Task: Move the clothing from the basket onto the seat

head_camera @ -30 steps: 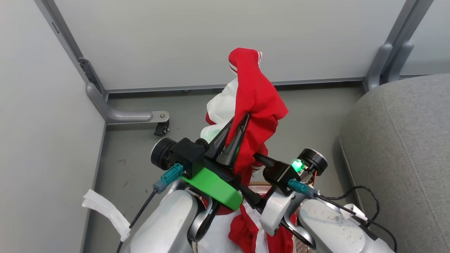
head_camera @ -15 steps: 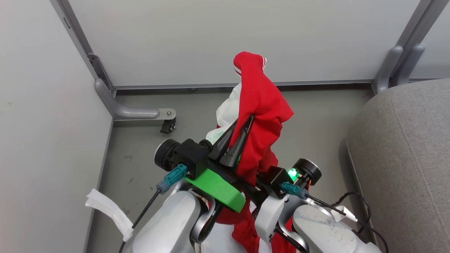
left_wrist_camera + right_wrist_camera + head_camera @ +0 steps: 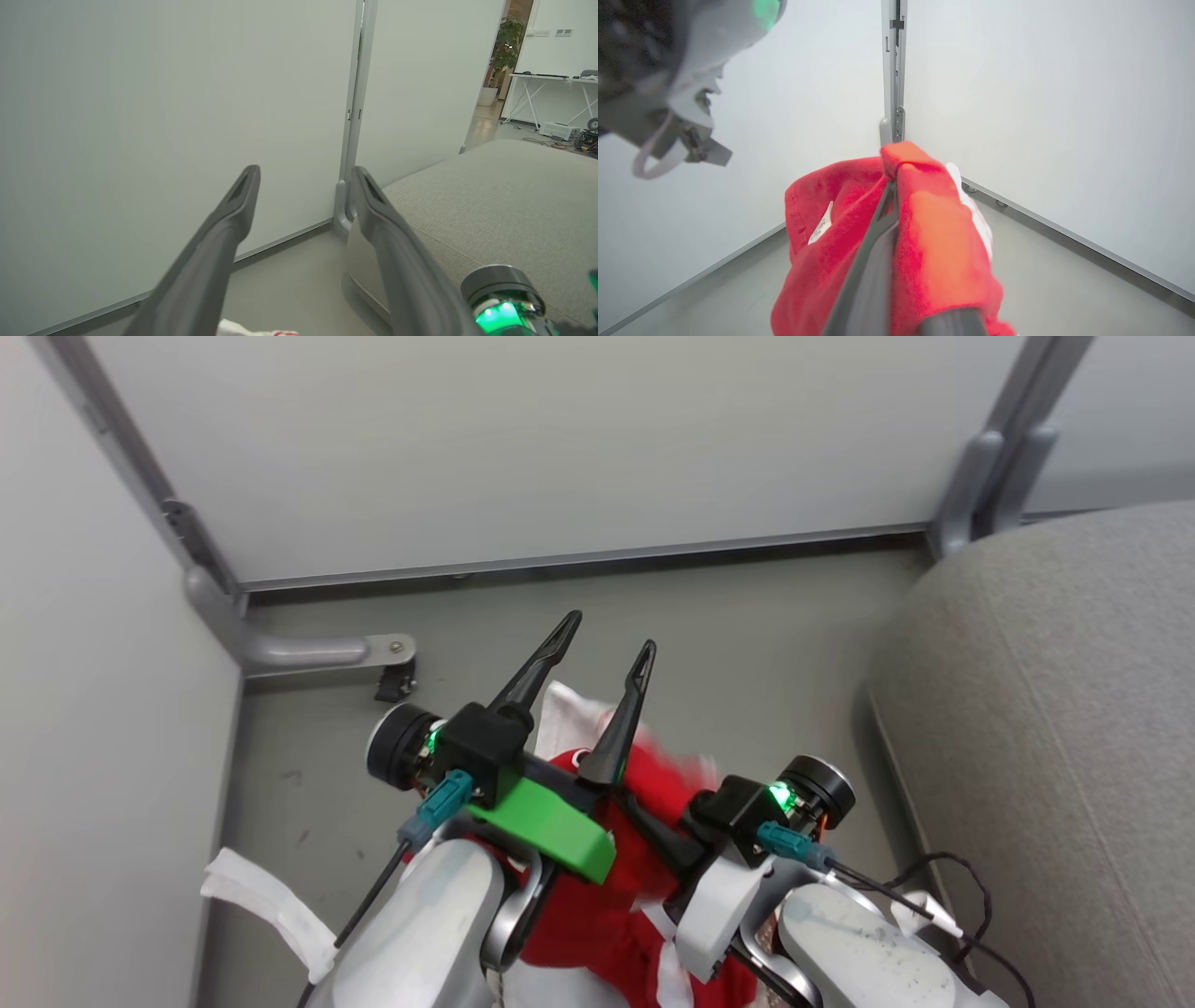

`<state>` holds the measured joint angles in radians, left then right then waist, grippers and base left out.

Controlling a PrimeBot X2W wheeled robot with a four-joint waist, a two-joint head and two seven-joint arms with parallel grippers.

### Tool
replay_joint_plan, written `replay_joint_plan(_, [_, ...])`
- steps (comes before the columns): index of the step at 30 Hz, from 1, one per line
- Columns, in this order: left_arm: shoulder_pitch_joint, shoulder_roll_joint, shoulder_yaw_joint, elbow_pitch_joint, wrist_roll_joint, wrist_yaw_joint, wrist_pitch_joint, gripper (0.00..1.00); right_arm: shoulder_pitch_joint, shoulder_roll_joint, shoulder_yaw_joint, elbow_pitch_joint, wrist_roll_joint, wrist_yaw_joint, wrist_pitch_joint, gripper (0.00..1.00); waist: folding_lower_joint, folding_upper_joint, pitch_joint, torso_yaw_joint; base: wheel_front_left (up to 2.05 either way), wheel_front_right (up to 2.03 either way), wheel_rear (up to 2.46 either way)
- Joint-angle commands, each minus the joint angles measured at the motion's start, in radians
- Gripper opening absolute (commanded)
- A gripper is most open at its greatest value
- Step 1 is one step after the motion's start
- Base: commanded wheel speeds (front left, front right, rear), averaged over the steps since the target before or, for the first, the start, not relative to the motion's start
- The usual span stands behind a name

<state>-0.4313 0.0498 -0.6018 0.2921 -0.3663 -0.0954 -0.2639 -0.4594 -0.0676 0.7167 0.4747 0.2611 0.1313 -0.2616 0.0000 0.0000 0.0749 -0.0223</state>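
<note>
I'm looking down into a corner of pale partition walls [image 3: 523,448] on grey posts, with a grey floor [image 3: 766,644] below and a caster foot [image 3: 392,655] sticking out from the left post. The seat [image 3: 1055,728], a big grey woven cushion, takes up the right side, and its rounded edge curves down towards the floor. My left gripper [image 3: 607,633] is raised over the floor with its two dark fingers spread wide and nothing between them. In the left wrist view I see wall, post and the near corner of the seat through the gap. The clothing [image 3: 597,905] sits lower, bunched red with white patches beneath and behind that gripper's wrist and its green mount [image 3: 546,821]. A small scrap of white and red shows at the bottom edge of the left wrist view between the finger bases. My right gripper [image 3: 892,191] has its fingers drawn together on the clothing. The red cloth is folded over the fingertips and hangs down both sides, with a white label [image 3: 821,224] showing on the left fold. In the head view the bundle is over the floor, left of the seat's edge and not touching it, between my two forearms.
</note>
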Motion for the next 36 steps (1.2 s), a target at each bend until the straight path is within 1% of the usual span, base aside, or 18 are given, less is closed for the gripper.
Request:
replay_joint_plan(1, [0.021,0.003,0.021,0.009,0.023,-0.002,-0.001,1.00,0.012,-0.002,-0.002,-0.018,-0.005,-0.001,-0.005,0.00,0.0000,0.0000,0.012,-0.081,0.00,0.00,0.00])
replay_joint_plan(9, [0.079,0.026,0.115,0.006,0.109,-0.026,-0.001,1.00,0.049,-0.023,-0.019,-0.079,0.001,-0.001,-0.005,0.00,0.0000,0.0000,0.033,-0.296,0.00,0.00,0.00])
replay_joint_plan(15, [0.122,0.037,0.146,-0.008,0.142,-0.034,-0.001,1.00,0.082,-0.039,-0.047,-0.127,0.003,-0.001,-0.005,0.00,0.0000,0.0000,0.045,-0.445,0.00,0.00,0.00])
replay_joint_plan(18, [0.135,0.036,0.149,-0.009,0.152,-0.036,-0.001,1.00,0.097,-0.048,-0.069,-0.143,0.001,-0.001,-0.005,0.00,0.0000,0.0000,0.053,-0.498,0.00,0.00,0.00])
replay_joint_plan(26, [0.075,0.037,0.051,0.014,0.111,-0.036,-0.001,1.00,0.156,-0.058,-0.216,-0.213,-0.045,-0.001,-0.005,0.00,0.0000,0.0000,0.095,-0.525,0.00,0.00,0.00])
replay_joint_plan(29, [0.055,0.045,0.021,0.022,0.096,-0.036,-0.001,1.00,0.158,-0.074,-0.249,-0.235,-0.066,-0.001,-0.005,0.00,0.0000,0.0000,0.111,-0.530,0.00,0.00,0.00])
replay_joint_plan(33, [0.040,0.051,-0.002,0.024,0.090,-0.036,-0.001,1.00,0.116,-0.119,-0.289,-0.266,-0.091,-0.001,-0.005,0.00,0.0000,0.0000,0.137,-0.533,0.00,0.00,0.00])
replay_joint_plan(36, [0.028,0.063,-0.011,0.017,0.090,-0.036,-0.001,1.00,0.056,-0.168,-0.312,-0.285,-0.103,-0.001,-0.005,0.00,0.0000,0.0000,0.167,-0.534,0.00,0.00,0.00])
